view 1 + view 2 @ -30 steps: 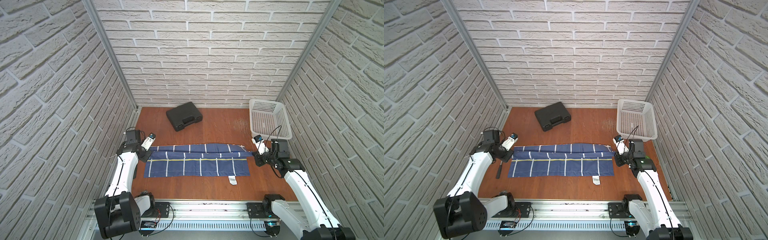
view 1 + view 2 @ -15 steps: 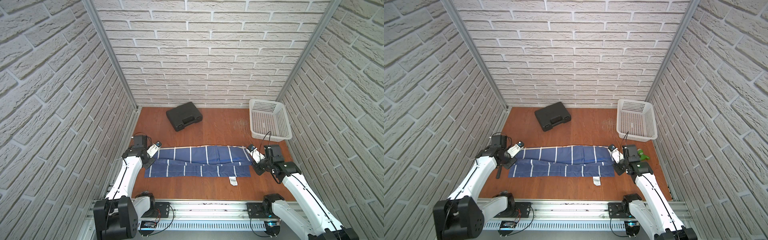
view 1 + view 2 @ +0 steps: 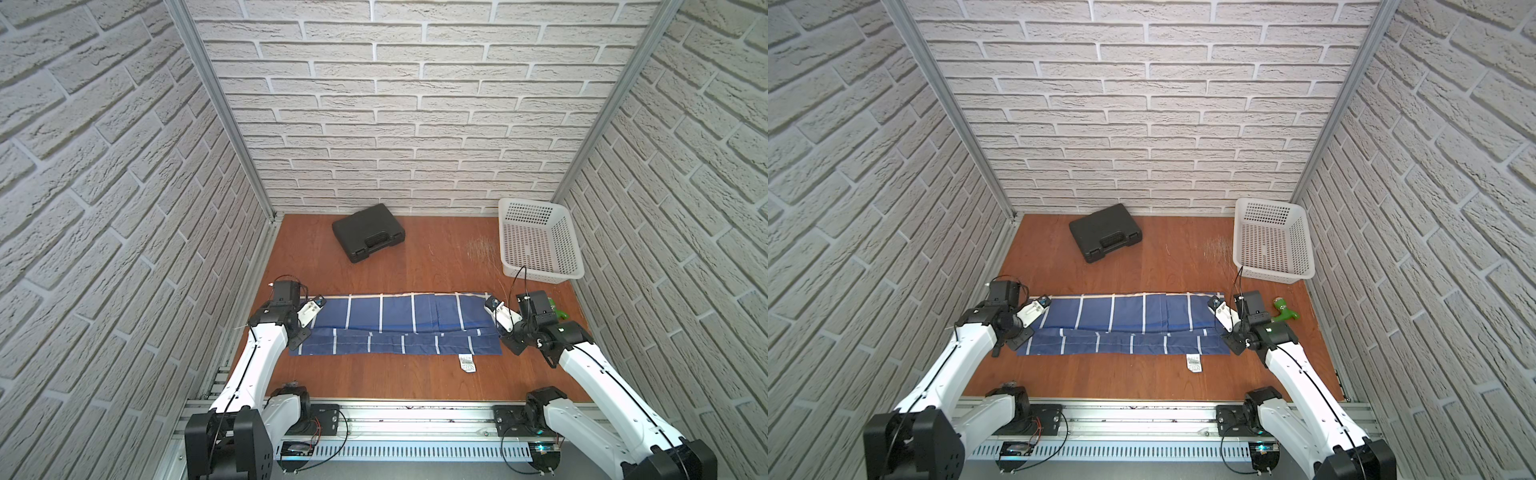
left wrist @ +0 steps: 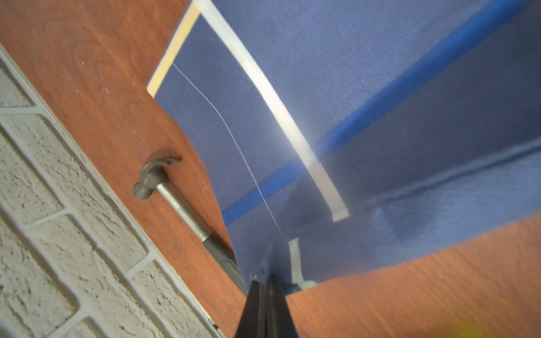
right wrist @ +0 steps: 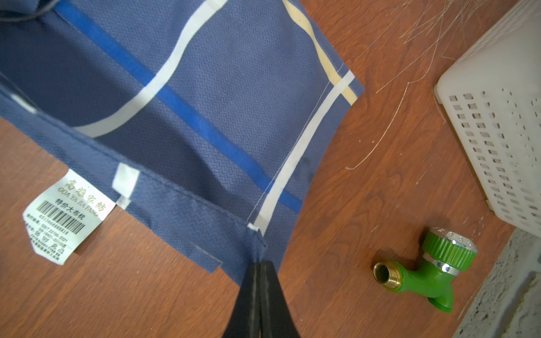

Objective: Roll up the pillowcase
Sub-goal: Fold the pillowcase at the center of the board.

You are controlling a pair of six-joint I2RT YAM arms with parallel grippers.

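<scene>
Both arms drawn back twd desk front edge, carrying pillowcase (image 3: 399, 316) far hem over itself; L tool (image 4: 268, 281), R tool (image 5: 257, 263) pinched on end corners so roll goes even.

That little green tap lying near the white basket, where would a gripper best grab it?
Probably the green tap by its narrow body, between the brass thread and the wide knob. It lies flat on the table, so come from straight above, jaws across that neck.
</scene>
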